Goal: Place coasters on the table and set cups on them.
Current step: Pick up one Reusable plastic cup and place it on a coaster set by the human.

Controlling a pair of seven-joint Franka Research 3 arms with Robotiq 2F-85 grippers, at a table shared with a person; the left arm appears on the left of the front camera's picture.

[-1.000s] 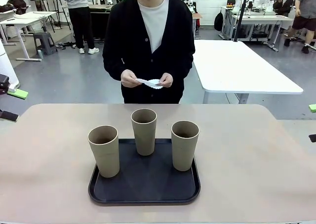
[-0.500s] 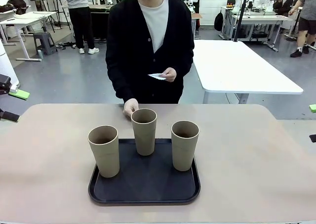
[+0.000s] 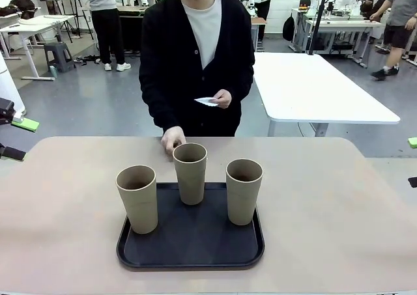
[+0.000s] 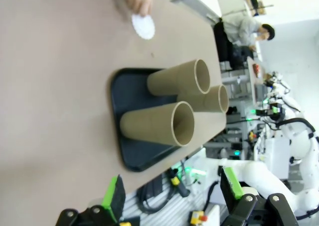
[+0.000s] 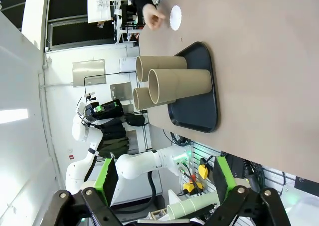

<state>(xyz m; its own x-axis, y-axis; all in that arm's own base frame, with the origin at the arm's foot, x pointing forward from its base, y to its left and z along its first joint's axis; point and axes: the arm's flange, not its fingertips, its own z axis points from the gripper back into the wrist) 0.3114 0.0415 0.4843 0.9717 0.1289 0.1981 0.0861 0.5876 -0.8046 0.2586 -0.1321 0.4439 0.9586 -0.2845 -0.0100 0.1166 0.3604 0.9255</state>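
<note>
Beige surface [image 3: 326, 197] bears a white scalloped paper coaster [image 4: 143, 25] at its far edge, beyond three upright tan tapered cups [image 3: 189, 174] from the wide-open left end effector [image 4: 173, 191] and right end effector [image 5: 164, 176].

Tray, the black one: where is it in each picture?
Front view: the tray lies bottom middle, under three cups.
Left wrist view: tray in the middle, a little left.
Right wrist view: tray in the middle, a little right.
Shared landmark: the person's hand beyond the tray.

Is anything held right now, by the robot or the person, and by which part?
The left gripper and right gripper have open jaws, nothing held. The person's raised hand pinches white coasters by one edge.
</note>
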